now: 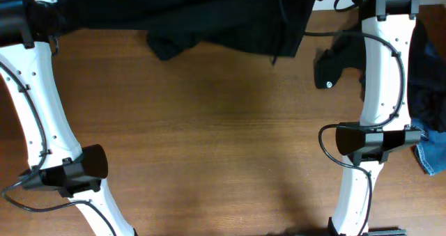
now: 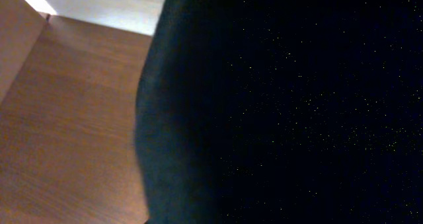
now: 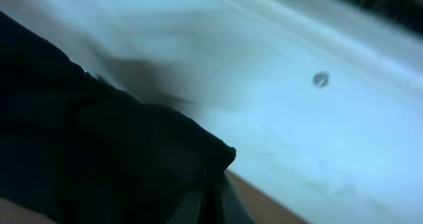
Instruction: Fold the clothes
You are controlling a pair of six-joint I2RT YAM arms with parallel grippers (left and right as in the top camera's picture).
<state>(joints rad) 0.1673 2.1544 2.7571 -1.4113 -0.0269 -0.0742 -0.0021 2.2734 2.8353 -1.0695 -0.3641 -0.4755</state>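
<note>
The soft black cloth garment (image 1: 223,20) is held up above the far edge of the brown wooden table (image 1: 209,145), with the right tool closed on it but the left one hidden so I cannot tell if it is open or closed, and one uneven pull could twist it or drop it off.

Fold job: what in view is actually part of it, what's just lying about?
Job: black garment, held up above the far side of the wooden table, filling both wrist views.
Lying about: blue denim piece at the right edge; dark cloth heap beside it, possibly next in line.
</note>
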